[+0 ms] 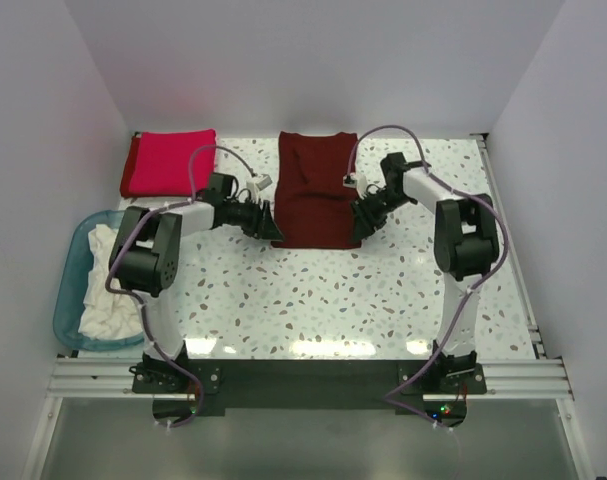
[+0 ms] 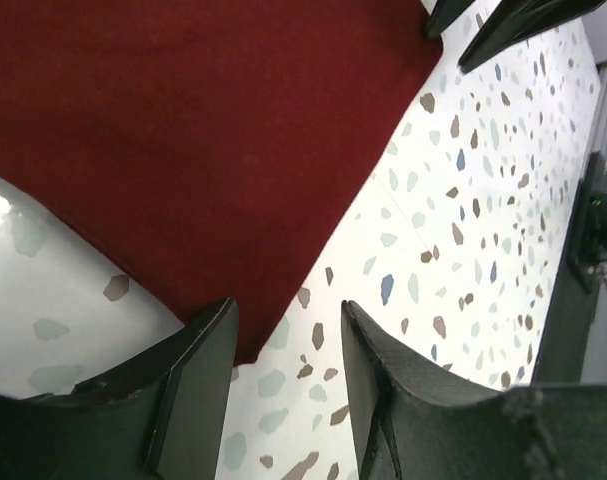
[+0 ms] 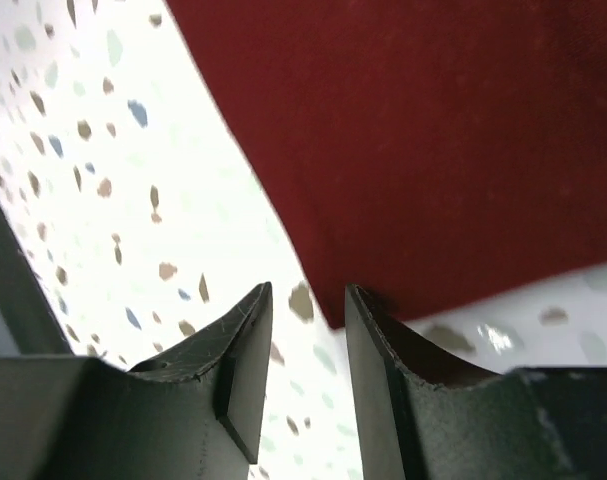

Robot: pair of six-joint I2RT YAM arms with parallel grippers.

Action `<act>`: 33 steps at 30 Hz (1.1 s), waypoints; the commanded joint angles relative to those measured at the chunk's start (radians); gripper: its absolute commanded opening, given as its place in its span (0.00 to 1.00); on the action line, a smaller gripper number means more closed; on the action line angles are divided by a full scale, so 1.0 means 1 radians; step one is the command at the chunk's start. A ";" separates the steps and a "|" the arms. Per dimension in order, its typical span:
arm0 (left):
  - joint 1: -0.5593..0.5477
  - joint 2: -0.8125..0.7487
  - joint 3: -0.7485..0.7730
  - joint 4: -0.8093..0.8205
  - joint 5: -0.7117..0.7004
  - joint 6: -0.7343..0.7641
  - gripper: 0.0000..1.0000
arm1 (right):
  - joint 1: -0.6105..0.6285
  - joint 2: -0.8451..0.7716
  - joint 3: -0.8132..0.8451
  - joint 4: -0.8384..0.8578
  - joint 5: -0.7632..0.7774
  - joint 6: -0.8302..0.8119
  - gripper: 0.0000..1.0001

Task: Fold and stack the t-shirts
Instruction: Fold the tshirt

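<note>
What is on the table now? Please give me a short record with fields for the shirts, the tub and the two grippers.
maroon shirt: lies flat, far middle of the table
red shirt: folded, far left corner
white shirts: bunched inside the blue tub, at the left side
left gripper: open, at the near left corner of the maroon shirt, holding nothing
right gripper: open, at the near right corner of the maroon shirt, holding nothing
stack: begun at the far left, the red shirt on a darker red one
</note>
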 commanded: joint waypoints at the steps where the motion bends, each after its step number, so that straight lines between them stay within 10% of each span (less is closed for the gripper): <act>1: 0.010 -0.116 0.072 -0.127 -0.006 0.245 0.51 | -0.011 -0.177 -0.001 -0.112 0.048 -0.227 0.40; 14: -0.159 -0.254 -0.105 0.006 -0.218 1.036 0.57 | 0.101 -0.305 -0.287 0.293 0.252 -0.573 0.46; 25: -0.211 -0.084 -0.047 -0.076 -0.368 1.189 0.56 | 0.120 -0.194 -0.297 0.264 0.327 -0.712 0.47; 33: -0.213 -0.082 -0.048 -0.159 -0.382 1.254 0.38 | 0.123 -0.230 -0.381 0.291 0.367 -0.800 0.36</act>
